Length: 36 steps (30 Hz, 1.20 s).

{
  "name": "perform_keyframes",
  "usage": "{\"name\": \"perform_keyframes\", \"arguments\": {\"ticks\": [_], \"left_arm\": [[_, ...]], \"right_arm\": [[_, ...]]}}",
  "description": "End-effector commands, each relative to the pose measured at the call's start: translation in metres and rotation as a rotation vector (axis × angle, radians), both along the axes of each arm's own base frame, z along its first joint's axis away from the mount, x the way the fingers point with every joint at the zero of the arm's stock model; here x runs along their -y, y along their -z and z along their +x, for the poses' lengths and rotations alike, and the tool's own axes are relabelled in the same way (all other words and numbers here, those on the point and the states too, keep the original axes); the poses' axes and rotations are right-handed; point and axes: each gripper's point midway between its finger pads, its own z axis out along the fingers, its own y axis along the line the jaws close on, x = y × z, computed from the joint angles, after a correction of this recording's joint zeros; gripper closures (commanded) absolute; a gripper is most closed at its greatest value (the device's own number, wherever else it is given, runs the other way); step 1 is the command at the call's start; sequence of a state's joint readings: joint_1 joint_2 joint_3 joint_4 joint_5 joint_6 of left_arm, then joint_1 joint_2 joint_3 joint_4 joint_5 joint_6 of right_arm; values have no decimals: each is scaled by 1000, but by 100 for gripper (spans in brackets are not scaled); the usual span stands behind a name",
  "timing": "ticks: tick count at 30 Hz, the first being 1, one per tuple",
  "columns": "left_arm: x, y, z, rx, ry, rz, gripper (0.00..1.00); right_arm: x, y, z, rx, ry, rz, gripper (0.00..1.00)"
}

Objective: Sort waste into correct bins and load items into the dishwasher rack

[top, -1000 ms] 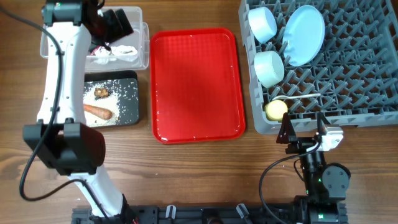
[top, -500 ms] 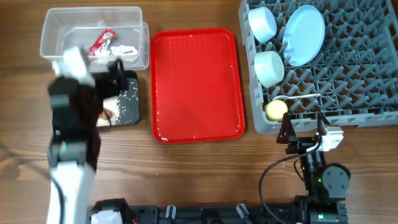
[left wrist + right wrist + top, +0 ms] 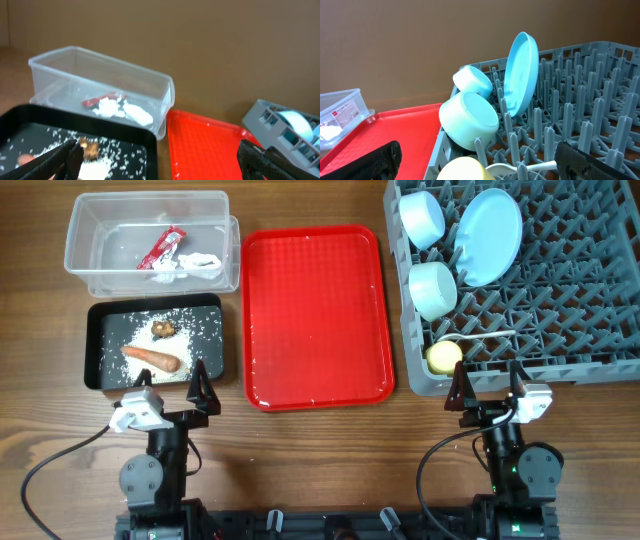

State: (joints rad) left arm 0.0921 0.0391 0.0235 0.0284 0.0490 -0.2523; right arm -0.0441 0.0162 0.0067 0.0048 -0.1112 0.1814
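Waste sorted, far-left worktop corner:
- red snack wrapper (image 3: 162, 248) and crumpled white tissue (image 3: 195, 264) in clear rectangular plastic tub (image 3: 100, 225)
- white rice grains (image 3: 205, 328), small brown food lump (image 3: 164, 328) and orange carrot-like stick (image 3: 152, 358) in black rectangular tray (image 3: 93, 345)

Loaded in grey lattice dishwasher rack (image 3: 570, 300), far-right corner:
- light blue round plate (image 3: 490, 235)
- two pale blue bowls (image 3: 433, 288)
- small yellow cup (image 3: 444, 357)
- white plastic spoon (image 3: 485, 336)

Red plastic tray (image 3: 315, 310): nothing on it.

Both arms at near edge, jaws apart and empty.

Task appears complete.

Grey dishwasher rack (image 3: 580, 100), lattice of upright pegs, fills the right half; light blue plate (image 3: 521, 70) stands on edge among the pegs; two pale blue bowls tipped on their sides just left of it, the near bowl (image 3: 467, 122) in front of the far bowl (image 3: 472, 80); yellow cup (image 3: 462, 170) and white spoon (image 3: 520, 167) at the bottom edge. Red tray (image 3: 385, 132) left of the rack; clear tub (image 3: 340, 117) beyond it, red wrapper (image 3: 342, 114) showing through its wall. Right gripper (image 3: 477, 152): dark fingers (image 3: 370, 160) spread wide at the lower corners, holding nothing.
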Motion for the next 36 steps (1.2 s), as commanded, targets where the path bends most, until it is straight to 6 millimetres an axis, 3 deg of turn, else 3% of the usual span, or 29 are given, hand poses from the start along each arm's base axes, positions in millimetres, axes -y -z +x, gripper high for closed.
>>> {"name": "perform_keyframes", "arguments": {"ticks": [1, 3, 36], "left_arm": [[-2, 13, -1, -34, -17, 3, 0], [3, 26, -2, -86, 9, -2, 0], [6, 27, -2, -88, 24, -1, 0]], "right_arm": [[0, -1, 0, 3, -3, 5, 0], [0, -1, 0, 3, -2, 5, 0], [-1, -1, 0, 3, -3, 5, 0]]}}
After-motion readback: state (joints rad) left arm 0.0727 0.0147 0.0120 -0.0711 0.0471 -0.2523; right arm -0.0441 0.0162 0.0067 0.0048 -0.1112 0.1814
